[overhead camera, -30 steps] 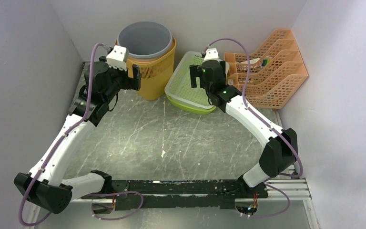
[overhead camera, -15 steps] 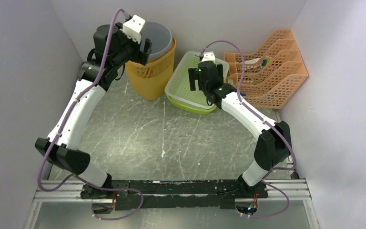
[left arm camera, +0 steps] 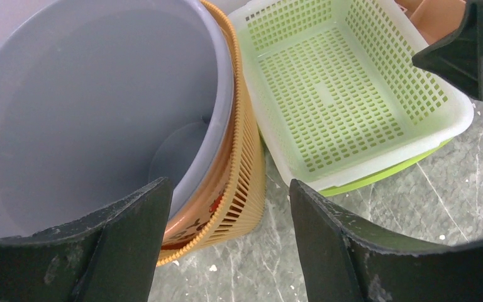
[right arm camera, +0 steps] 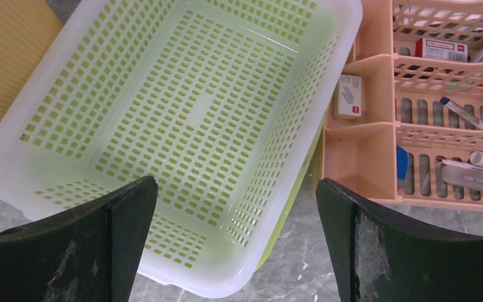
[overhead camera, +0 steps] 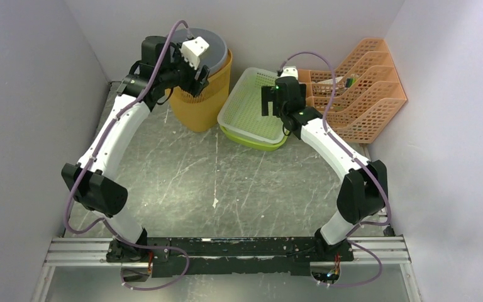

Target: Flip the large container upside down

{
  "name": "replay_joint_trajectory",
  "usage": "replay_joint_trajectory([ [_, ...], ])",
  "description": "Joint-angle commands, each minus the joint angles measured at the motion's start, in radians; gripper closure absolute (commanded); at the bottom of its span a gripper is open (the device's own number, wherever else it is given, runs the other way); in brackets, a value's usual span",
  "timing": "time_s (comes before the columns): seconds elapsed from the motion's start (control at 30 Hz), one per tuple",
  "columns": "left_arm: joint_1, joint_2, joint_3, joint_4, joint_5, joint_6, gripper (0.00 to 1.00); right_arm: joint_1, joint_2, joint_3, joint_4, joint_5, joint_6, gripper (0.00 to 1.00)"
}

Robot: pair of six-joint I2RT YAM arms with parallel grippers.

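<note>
Our left hand (overhead camera: 199, 70) hangs with its fingers spread over the near rim of the bin (overhead camera: 204, 104), gripping nothing. In its wrist view the two dark fingers (left arm camera: 132, 220) straddle the rim, one above the grey inside and the other above the tabletop (overhead camera: 226, 182). A second ago this hand sat beside the bin's left flank. Since then the arm has swung in over the mouth.

Our right hand (overhead camera: 270, 102) is also spread wide and empty, poised above the green tray (overhead camera: 251, 113). It has drifted only slightly further towards the tray's right edge, closer to the orange file rack (overhead camera: 365, 94).

The bin (left arm camera: 69, 113) has not moved. It stands upright, mouth up, at the back left of the tabletop, close to the rear wall and just beside the tray (left arm camera: 346, 94). It is a smooth grey pail seated in a yellow-orange slatted shell, and nothing shows inside it.

From the right wrist, the tray (right arm camera: 182, 107) proves to be a pale perforated one nested in a brighter green one. The rack (right arm camera: 365, 157) alongside holds pens and a small box.
</note>
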Motion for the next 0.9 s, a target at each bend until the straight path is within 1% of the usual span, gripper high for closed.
replay_joint_trajectory([
  [0.0,0.038,0.042,0.056,0.012,0.089,0.025,0.21,-0.024,-0.035,-0.023,0.018,-0.036,0.012,0.00],
  [0.3,0.069,0.114,0.107,0.026,0.082,0.047,0.22,-0.038,-0.028,-0.025,0.012,-0.048,0.000,0.00],
  [0.37,0.071,0.127,0.109,0.022,0.074,0.059,0.24,-0.041,-0.024,-0.027,0.010,-0.046,0.000,0.00],
  [0.5,0.073,0.152,0.110,0.007,0.053,0.064,0.37,-0.043,-0.016,-0.026,0.005,-0.046,-0.001,0.00],
  [0.63,0.073,0.150,0.092,0.029,0.029,0.057,0.47,-0.045,-0.009,-0.026,0.006,-0.046,-0.003,0.00],
  [0.67,0.073,0.152,0.092,0.034,0.019,0.055,0.52,-0.044,-0.007,-0.025,0.005,-0.046,-0.005,0.00],
  [0.73,0.073,0.158,0.098,0.043,-0.018,0.048,0.89,-0.045,-0.005,-0.026,0.004,-0.042,-0.006,0.00],
  [0.77,0.073,0.160,0.097,0.049,-0.036,0.049,0.93,-0.045,-0.003,-0.026,0.003,-0.042,-0.007,0.00],
  [0.87,0.073,0.168,0.102,0.056,-0.084,0.054,0.93,-0.045,-0.003,-0.027,0.004,-0.043,-0.007,0.00],
])
